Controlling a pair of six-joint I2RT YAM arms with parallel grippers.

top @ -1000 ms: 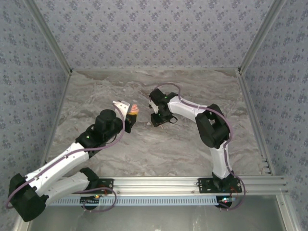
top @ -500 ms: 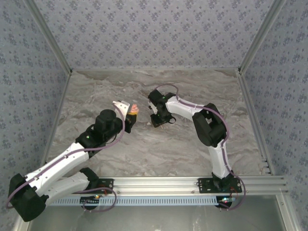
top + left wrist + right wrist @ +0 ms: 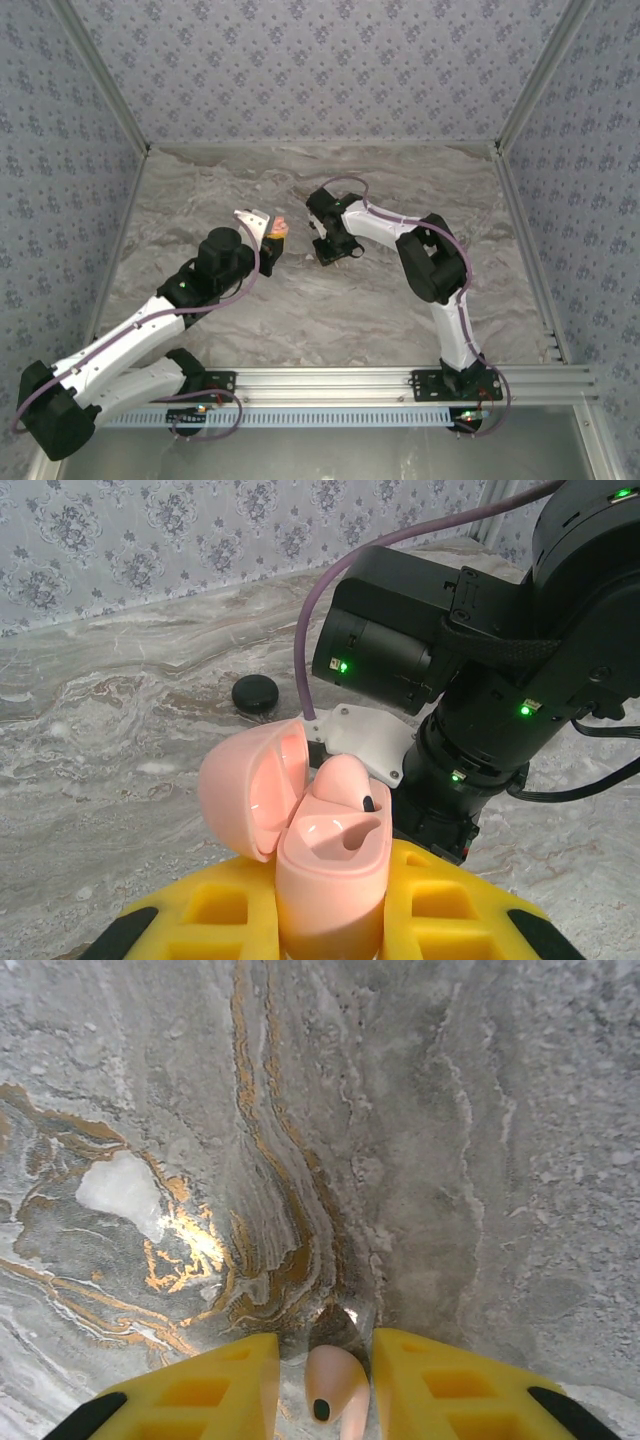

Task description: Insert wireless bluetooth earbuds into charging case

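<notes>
My left gripper (image 3: 335, 898) (image 3: 272, 238) is shut on the lower body of a pink charging case (image 3: 330, 865) (image 3: 279, 227) and holds it upright above the table. The lid (image 3: 243, 792) is swung open to the left. One pink earbud (image 3: 345, 783) sits in the far socket; the near socket is empty. A second pink earbud (image 3: 335, 1378) with a small black spot lies on the marble. My right gripper (image 3: 322, 1358) (image 3: 325, 250) is low around this earbud. Its yellow fingers (image 3: 215, 1385) are apart, with a gap showing between them.
A black round puck (image 3: 256, 693) lies on the table beyond the case. The right arm's black wrist (image 3: 470, 680) hangs close behind the case on the right. Patterned walls (image 3: 320, 70) enclose the marble tabletop (image 3: 330, 310); an aluminium rail (image 3: 350, 380) runs along the near edge.
The right arm has moved slightly down and its fingers have drawn closer together. The left arm and the case have stayed still.
</notes>
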